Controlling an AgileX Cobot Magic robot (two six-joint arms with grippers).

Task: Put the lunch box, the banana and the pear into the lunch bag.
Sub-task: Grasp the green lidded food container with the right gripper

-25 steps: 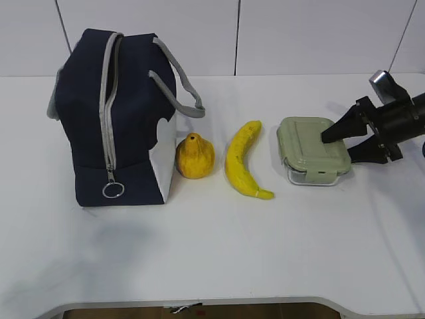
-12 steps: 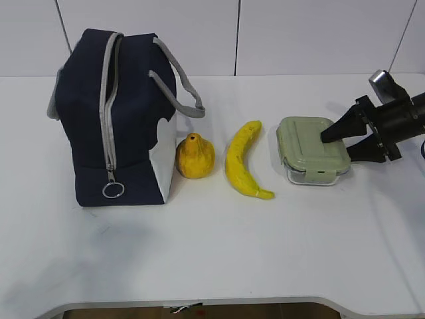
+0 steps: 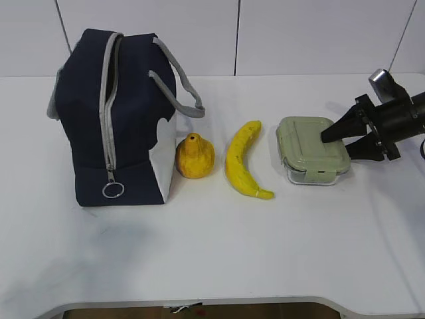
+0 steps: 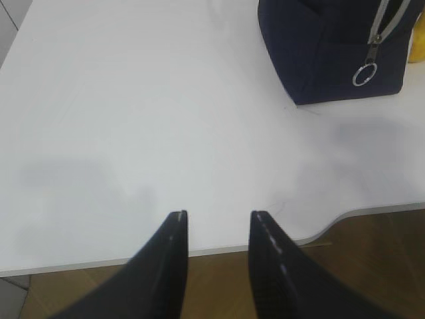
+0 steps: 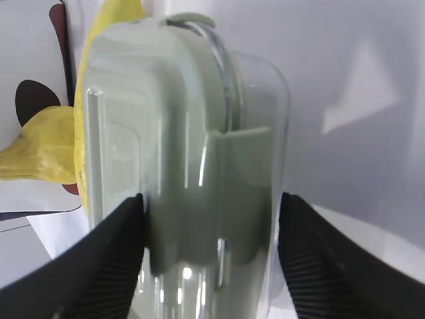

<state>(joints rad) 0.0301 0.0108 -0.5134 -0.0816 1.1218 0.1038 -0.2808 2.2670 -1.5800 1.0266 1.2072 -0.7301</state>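
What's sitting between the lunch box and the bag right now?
In the exterior view, the banana and the pear lie between the lunch box and the bag, pear nearest the bag.

On the tabletop (image 3: 219,246) there were four things, one of each kind: one lunch bag (image 3: 113,119), one pear (image 3: 194,157), one banana (image 3: 241,161) and one lunch box (image 3: 311,149). Two robot hands showed: the left hand (image 4: 217,218) and the right hand (image 3: 337,141).

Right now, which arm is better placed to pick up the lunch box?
The right one. Its gripper already straddles the lunch box, one finger on each side. The left gripper hangs over bare table near the front edge, beyond the bag.
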